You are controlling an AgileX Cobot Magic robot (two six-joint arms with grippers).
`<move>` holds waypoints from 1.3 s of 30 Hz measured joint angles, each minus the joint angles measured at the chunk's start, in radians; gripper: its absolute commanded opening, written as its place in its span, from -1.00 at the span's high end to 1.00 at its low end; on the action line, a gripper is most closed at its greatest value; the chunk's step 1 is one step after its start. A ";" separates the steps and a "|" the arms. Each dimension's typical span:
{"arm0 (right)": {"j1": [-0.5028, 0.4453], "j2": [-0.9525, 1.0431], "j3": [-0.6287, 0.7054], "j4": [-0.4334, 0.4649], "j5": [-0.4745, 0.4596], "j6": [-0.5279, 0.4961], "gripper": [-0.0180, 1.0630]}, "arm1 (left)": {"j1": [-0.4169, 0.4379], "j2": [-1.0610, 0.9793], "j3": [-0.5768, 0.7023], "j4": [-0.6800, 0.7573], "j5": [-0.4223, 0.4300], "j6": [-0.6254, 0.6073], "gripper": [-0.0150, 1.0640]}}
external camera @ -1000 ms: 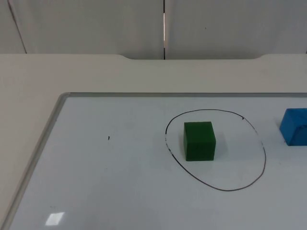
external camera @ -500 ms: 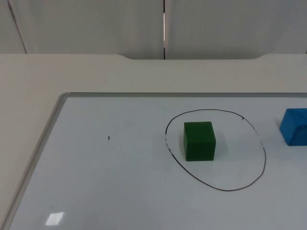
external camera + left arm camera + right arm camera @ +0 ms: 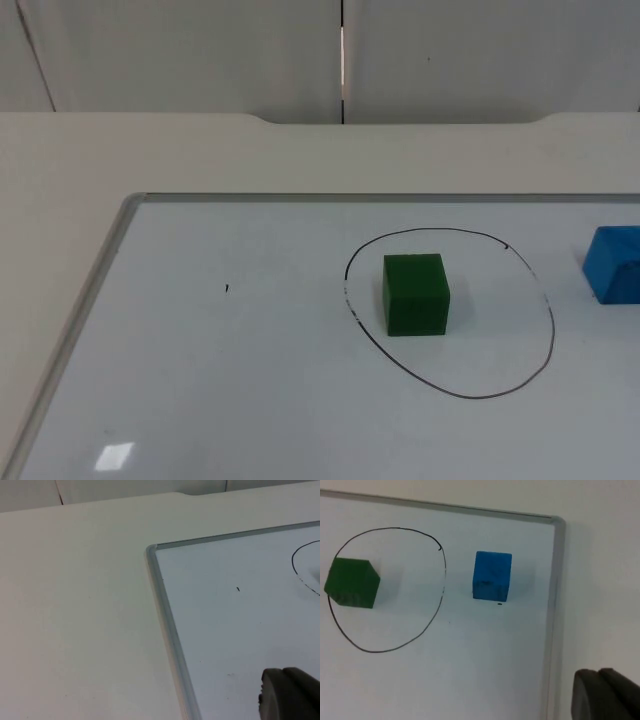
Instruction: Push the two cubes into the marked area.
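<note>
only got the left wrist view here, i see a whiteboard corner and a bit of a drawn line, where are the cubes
Observer: The green cube sits inside the drawn circle, toward its left side.
Operator: and the other one
Observer: The blue cube stands outside the circle, between the line and the whiteboard's right frame.
Operator: is it touching the line
Observer: No; the right wrist view shows bare board between the blue cube and the line.
Operator: anything near it
Observer: A small black dot is marked on the board right by the blue cube's near edge.
</note>
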 measured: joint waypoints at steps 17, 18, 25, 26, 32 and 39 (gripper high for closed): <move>0.000 0.425 -0.190 -0.009 -0.027 0.020 0.97 | 0.000 0.000 0.000 0.000 0.000 0.000 0.98; 0.000 0.448 -0.200 -0.014 -0.032 0.020 0.97 | 0.000 0.000 0.000 0.000 0.000 0.000 0.98; 0.000 0.550 -0.232 -0.072 -0.064 0.024 0.97 | 0.000 0.000 0.000 0.000 0.000 0.000 0.98; 0.000 0.550 -0.232 -0.072 -0.064 0.024 0.97 | 0.000 0.000 0.000 0.000 0.000 0.000 0.98; 0.000 0.630 -0.232 -0.083 -0.108 0.024 0.97 | 0.000 0.000 0.000 0.000 0.000 0.000 0.98; 0.000 0.713 -0.232 -0.114 -0.172 0.064 0.97 | 0.000 0.000 0.000 0.000 0.000 0.000 0.98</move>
